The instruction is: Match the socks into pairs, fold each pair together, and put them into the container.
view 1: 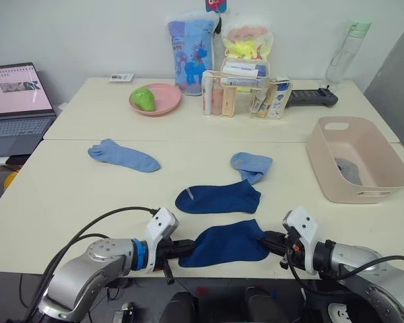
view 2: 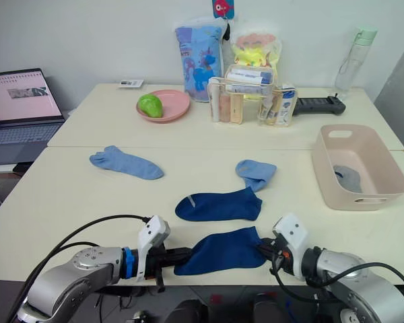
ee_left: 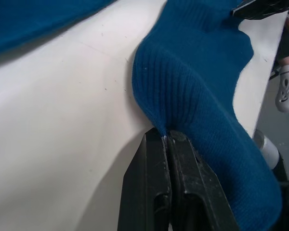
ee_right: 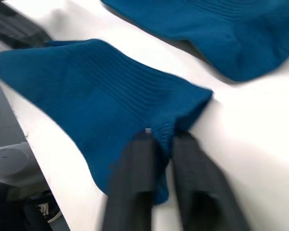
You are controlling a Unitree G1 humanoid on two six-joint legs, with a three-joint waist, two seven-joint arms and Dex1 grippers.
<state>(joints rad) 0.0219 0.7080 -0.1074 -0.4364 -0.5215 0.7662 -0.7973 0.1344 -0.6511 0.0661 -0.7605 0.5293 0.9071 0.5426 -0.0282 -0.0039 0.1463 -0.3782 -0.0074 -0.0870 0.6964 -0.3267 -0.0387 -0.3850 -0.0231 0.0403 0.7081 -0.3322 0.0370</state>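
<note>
With the left gripper [ee_left: 166, 139] and right gripper [ee_right: 161, 137] each pinching an end of the near dark navy fabric sock [view 1: 229, 245], thin edge grips could slip during transfer onto the second navy sock [view 1: 219, 198] beyond it.

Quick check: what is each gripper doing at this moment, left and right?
Left gripper: shut on one end of the near navy sock.
Right gripper: shut on the opposite end of the same sock.
</note>
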